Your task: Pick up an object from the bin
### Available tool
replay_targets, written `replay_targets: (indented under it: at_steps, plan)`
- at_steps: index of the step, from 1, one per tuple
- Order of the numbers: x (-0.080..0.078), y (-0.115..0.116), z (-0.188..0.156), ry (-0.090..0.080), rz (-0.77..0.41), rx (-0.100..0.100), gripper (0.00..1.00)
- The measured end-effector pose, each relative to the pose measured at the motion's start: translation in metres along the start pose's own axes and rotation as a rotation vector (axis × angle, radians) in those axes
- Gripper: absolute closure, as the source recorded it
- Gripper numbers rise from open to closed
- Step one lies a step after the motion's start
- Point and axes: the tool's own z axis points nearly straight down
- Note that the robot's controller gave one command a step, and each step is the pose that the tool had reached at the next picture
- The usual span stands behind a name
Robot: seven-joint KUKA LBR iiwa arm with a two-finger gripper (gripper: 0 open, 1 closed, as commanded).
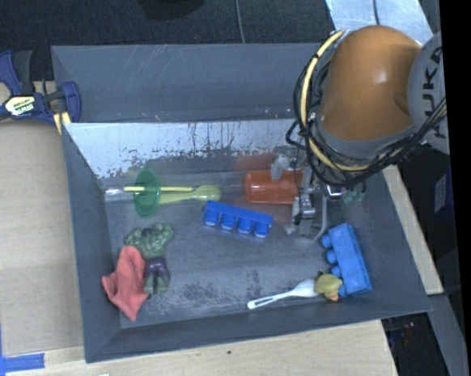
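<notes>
My gripper [310,224] hangs low in the right part of the bin, open, with nothing between its fingers. It stands just right of an orange cup [268,188] lying on its side against the back wall. A long blue brick [348,257] lies directly in front of the gripper and slightly to its right, almost touching the fingertips. A row of blue studded blocks [236,220] lies to the gripper's left on the floor.
A white spoon [283,296] and a small yellow toy [329,286] lie by the front wall. A green goblet [161,195] lies at the back left. A green figure [150,248] and a red cloth [127,282] sit at the front left.
</notes>
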Motion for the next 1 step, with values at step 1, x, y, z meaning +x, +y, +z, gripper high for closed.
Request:
replay_targets:
  at_steps: [1]
  plan:
    - [-0.0017,0.0000,-0.0040,-0.008,0.000,0.000,0.00]
